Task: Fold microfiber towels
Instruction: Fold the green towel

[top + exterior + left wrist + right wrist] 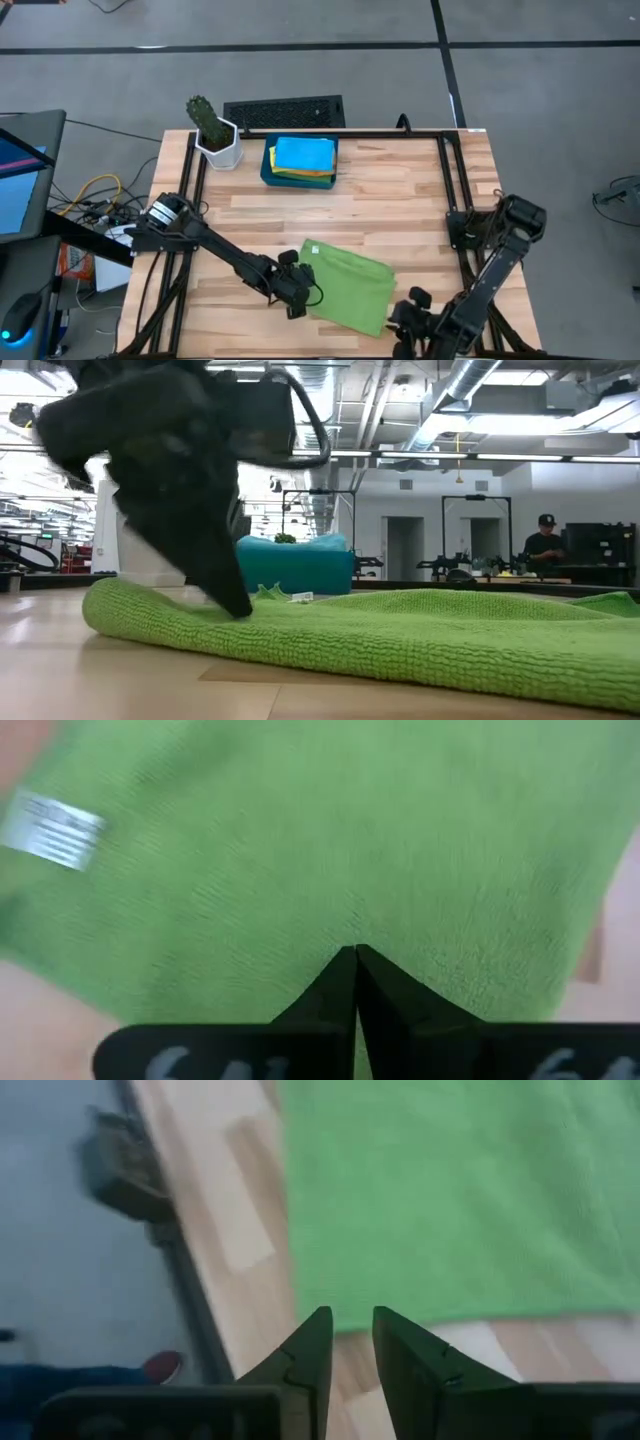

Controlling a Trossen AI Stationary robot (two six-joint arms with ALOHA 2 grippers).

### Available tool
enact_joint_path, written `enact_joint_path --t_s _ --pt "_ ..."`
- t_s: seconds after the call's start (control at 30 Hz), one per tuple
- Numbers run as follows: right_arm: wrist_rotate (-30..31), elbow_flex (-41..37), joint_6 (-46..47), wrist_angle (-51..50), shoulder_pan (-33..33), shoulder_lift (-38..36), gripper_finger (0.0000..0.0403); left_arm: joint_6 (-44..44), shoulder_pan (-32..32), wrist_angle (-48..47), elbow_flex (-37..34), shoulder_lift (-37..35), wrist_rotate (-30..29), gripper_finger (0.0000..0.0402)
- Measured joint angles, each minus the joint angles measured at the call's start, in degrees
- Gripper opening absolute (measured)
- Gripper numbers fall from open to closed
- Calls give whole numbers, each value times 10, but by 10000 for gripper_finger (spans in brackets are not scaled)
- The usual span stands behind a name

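1. A green towel lies on the wooden table, near the front edge. It looks folded over once already, but it is not a small neat square yet.
2. The left gripper is down at the towel's left edge. Its two fingers are pressed tight together, and in the left wrist view their tips touch the green cloth. I think it is only touching the towel from above, ready for the next fold.
3. The right gripper is low at the front of the table, just beside the towel's near right edge. There is a small gap between its fingers, with nothing in it. It is not holding the towel.
4. At the back of the table is a dark teal tray. A blue towel lies folded on top in it, with yellow and orange edges peeking out below. These look done.
5. So most of the work looks finished. The green towel needs more folding, and then I think it goes on the pile.
6. A plant in a white pot stands next to the tray.
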Motion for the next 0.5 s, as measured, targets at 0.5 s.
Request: enact_joint_path --t_s 0.5 --pt "-126 0 -142 173 -46 75 100 40 -26 193 0 -36 16 1"
